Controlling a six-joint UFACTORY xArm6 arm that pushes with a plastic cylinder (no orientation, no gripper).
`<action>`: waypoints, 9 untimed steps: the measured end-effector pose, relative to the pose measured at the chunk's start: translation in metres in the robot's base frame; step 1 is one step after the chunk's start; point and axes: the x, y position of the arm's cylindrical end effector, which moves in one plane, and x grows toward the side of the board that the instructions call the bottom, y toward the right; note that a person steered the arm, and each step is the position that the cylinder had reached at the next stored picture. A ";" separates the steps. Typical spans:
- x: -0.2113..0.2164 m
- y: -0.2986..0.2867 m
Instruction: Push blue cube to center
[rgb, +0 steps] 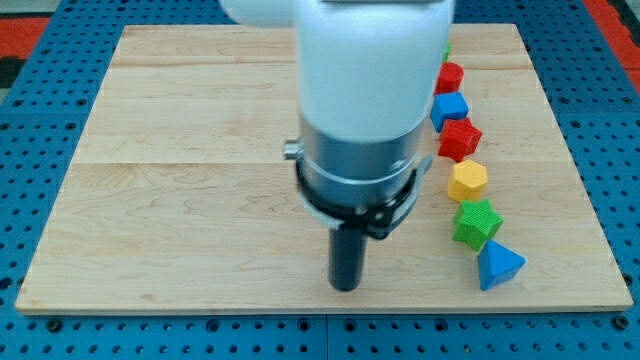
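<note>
The blue cube (449, 108) lies near the right side of the wooden board (180, 170), in a column of blocks. It sits between a red block (450, 77) above it and a red star-like block (460, 138) below it, touching or almost touching both. My tip (346, 288) rests on the board near the view's bottom, well to the left of the column and far below the blue cube. It touches no block. The arm's white and grey body hides the board's middle top.
Below the red star are a yellow hexagonal block (467, 181), a green block (477, 223) and a blue triangular block (499, 266). A green sliver (447, 47) shows at the column's top, mostly hidden by the arm. A blue pegboard surrounds the board.
</note>
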 end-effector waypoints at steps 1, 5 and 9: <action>0.020 0.012; -0.023 0.271; -0.148 0.246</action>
